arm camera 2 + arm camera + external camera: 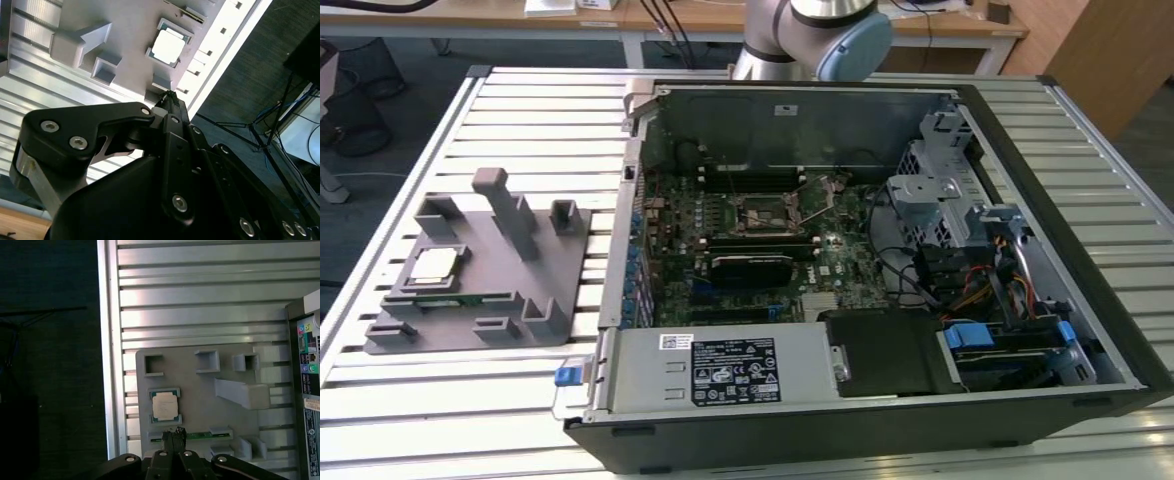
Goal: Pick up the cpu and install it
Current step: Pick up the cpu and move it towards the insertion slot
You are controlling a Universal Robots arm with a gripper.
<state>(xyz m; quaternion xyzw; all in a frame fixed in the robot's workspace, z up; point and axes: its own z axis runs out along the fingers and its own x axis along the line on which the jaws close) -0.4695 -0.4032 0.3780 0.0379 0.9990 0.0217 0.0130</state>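
The cpu [434, 265], a small silvery square chip with a pale rim, lies flat in a pocket of the grey holder block [520, 285] at the exterior view's left. Both wrist views look down on the cpu [167, 46] [164, 406] from well above. My gripper [175, 432] [170, 95] hangs over the holder with its dark fingertips pressed together, shut and holding nothing. In the first wrist view its tips appear just beside the cpu, over the slot with the green memory stick [200, 435]. The open computer case [1067, 180] shows the dark socket [765, 207] with its metal frame on the motherboard.
The holder block has upright posts [500, 205] and small pockets. A green memory stick [454, 298] lies in it beside the cpu. The slatted metal table [520, 110] ends close beyond the holder, with dark floor past its edge [50, 365]. The arm's base [807, 35] stands behind the case.
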